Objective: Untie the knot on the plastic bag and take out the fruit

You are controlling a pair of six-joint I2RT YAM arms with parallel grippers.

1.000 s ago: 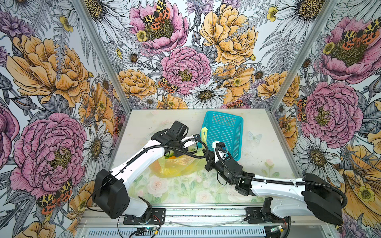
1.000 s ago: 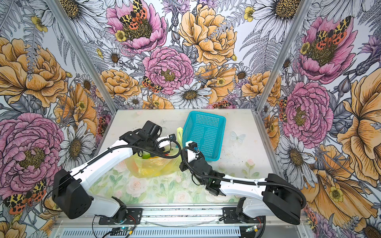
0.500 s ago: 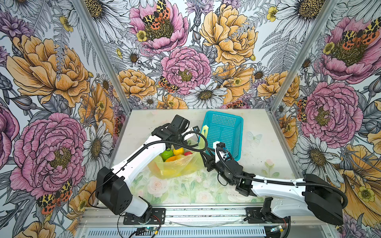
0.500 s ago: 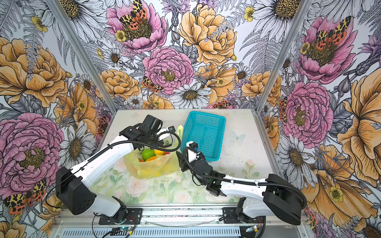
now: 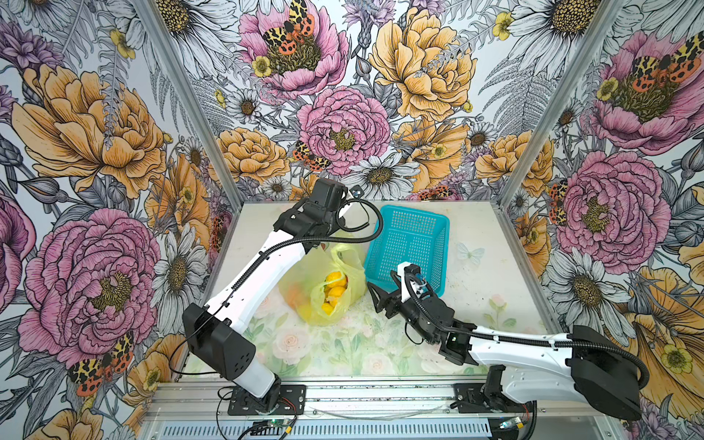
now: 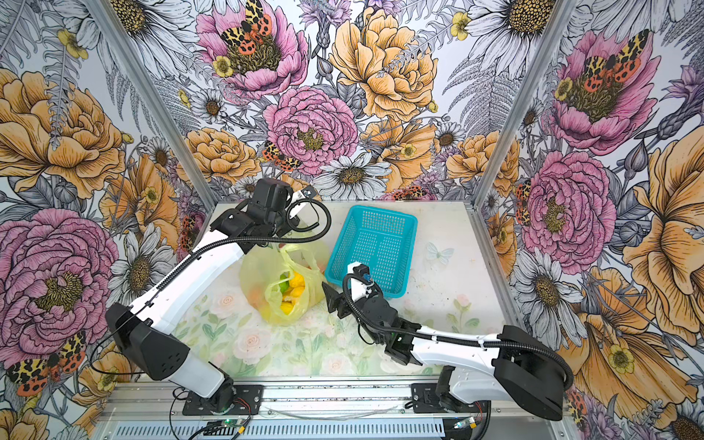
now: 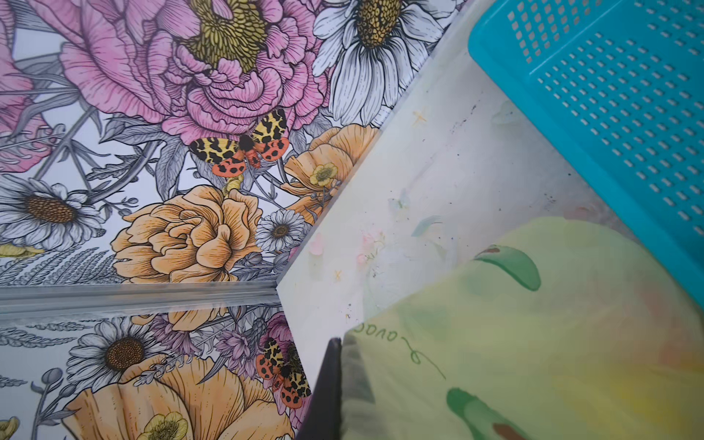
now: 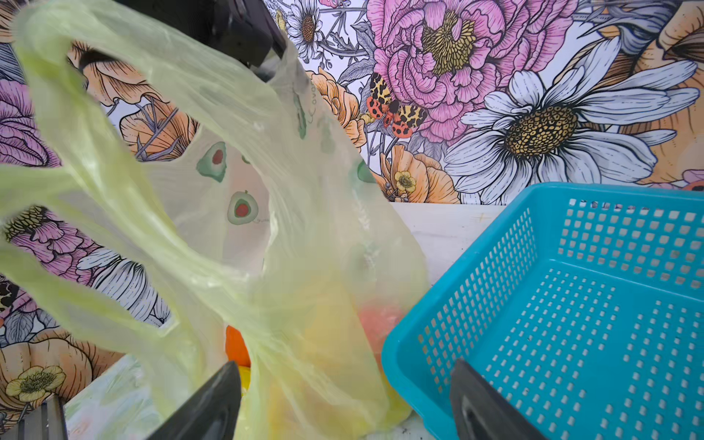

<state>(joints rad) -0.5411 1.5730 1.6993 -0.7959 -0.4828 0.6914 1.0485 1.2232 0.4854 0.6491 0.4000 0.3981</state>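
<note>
The plastic bag (image 5: 352, 274) (image 6: 259, 274) stands near the middle of the tabletop (image 5: 495, 266), a little toward its left edge. Its mouth gapes upward and one handle loop hangs loose in the right wrist view (image 8: 297, 228).

The fruit (image 5: 333, 291) (image 6: 293, 284) lies inside the bag. Yellow pieces and a green one show through the mouth in both top views. An orange one (image 8: 236, 346) and a pinkish blur show through the plastic in the right wrist view.

The left gripper (image 7: 341, 381) is hidden under its wrist in both top views, over the far side of the bag. Its jaws are together, pinching the bag's printed wall (only one dark finger (image 7: 324, 392) shows plainly).

The right gripper (image 5: 377, 299) (image 6: 331, 299) (image 8: 346, 365) hovers well above the table on the bag's right side, pointing at it. Its jaws are wide apart with nothing between them.

The turquoise perforated basket (image 5: 411, 244) (image 6: 377, 244) (image 8: 571, 343) (image 7: 609, 95) sits right of centre, toward the far edge. Its near left corner touches the bag's bulging side.
</note>
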